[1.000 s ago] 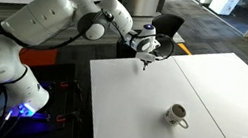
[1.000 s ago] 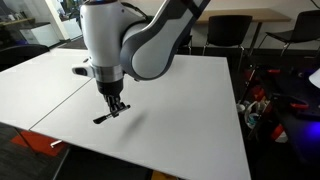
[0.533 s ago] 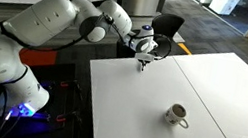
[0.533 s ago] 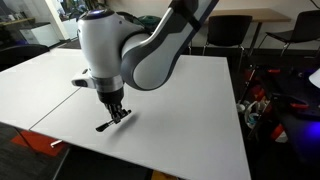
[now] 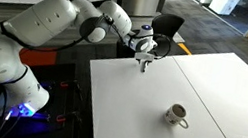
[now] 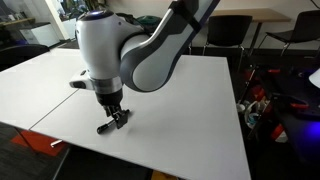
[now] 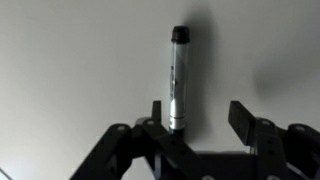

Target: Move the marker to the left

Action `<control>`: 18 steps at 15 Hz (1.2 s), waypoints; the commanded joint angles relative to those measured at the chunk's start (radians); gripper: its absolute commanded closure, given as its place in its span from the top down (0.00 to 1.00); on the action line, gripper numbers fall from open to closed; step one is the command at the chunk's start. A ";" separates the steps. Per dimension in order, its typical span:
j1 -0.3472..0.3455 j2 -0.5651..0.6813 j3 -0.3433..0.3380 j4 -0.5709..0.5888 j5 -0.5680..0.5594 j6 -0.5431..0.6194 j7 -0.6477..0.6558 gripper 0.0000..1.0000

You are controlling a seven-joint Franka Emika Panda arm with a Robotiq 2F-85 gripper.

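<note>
The marker (image 7: 178, 78) is a thin light grey stick with a black cap, lying on the white table (image 7: 70, 60). In the wrist view it points away from me. My gripper (image 7: 198, 115) stands open over its near end. The marker rests against the left finger (image 7: 157, 112), with a wide gap to the right finger (image 7: 241, 116). In an exterior view the gripper (image 6: 113, 118) points down close to the table's near edge, and the marker (image 6: 104, 129) shows as a short dark stick below it. In an exterior view the gripper (image 5: 144, 64) hangs just inside the table's far edge.
A white mug (image 5: 176, 114) with a handle stands on the table (image 5: 147, 113), well away from the gripper. Black office chairs (image 5: 165, 27) stand behind the table. Cables and equipment (image 6: 265, 105) lie on the floor beside it.
The jaws have opened and let go of the marker, which now lies on the table. Before that the arm carried it a short way toward the table's edge.
</note>
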 commanded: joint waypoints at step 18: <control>0.122 -0.537 -0.261 -0.706 -0.079 0.444 0.532 1.00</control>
